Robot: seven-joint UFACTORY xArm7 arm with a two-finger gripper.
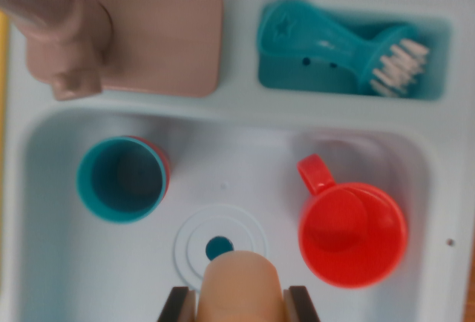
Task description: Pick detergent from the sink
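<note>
— At the bottom edge of the wrist view, what sits between the fingers (239,309)?
— A smooth, rounded, peach-coloured plastic shape, the detergent (239,288) by the look of it — the two dark fingers are pressed against its sides, clamped on it just above the round white drain (194,242) with its teal centre.
— And the rest of the sink (52,263)?
— A pale, glossy white basin. On the wrist view's left stands a teal cup (121,179), open mouth up, with a red rim showing behind it. On the right, a shiny red mug (352,233), handle pointing up-left.
— Above the basin?
— A matte pinkish-brown faucet (67,33) on a rounded plate, and a teal brush (345,49) with white bristles lying in a teal recess.
</note>
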